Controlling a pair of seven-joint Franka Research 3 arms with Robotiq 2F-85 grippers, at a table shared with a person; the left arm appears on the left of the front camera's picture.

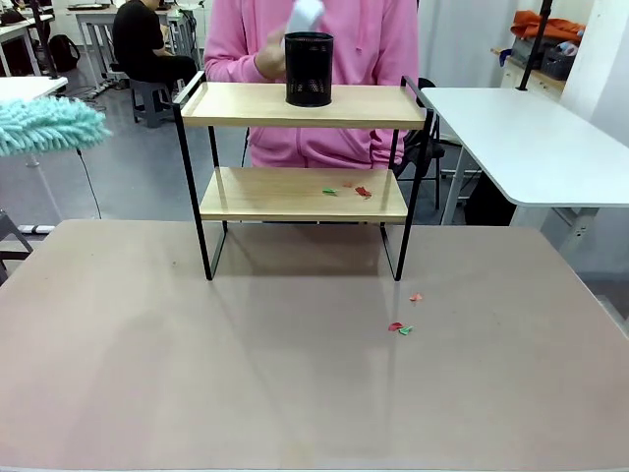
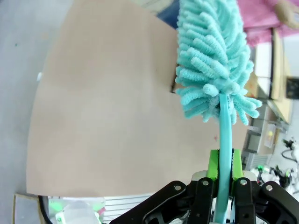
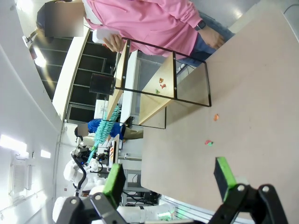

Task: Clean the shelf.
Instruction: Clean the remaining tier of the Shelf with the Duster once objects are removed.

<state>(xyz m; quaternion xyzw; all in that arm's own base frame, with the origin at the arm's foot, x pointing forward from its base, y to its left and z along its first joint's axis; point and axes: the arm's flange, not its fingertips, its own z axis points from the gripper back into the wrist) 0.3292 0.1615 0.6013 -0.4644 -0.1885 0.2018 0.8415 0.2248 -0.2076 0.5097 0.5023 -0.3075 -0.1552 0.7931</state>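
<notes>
The shelf [image 1: 303, 194] stands at the far middle of the table, two wooden boards on a thin black frame; it lies rolled sideways in the right wrist view [image 3: 154, 95]. Small red and green scraps [image 1: 346, 191] lie on its lower board. A black mesh cup [image 1: 309, 69] stands on the top board, with a person's hand holding something white above it. My left gripper [image 2: 224, 173] is shut on the handle of a teal fluffy duster [image 2: 212, 60], whose head pokes in at the front view's left edge [image 1: 49, 125]. My right gripper [image 3: 167, 178] hangs open above the table.
More red and green scraps [image 1: 401, 327] lie on the brown table [image 1: 197, 374] in front of the shelf, right of centre. A person in a pink top [image 1: 314, 39] stands behind the shelf. A white table [image 1: 531, 138] stands at the right.
</notes>
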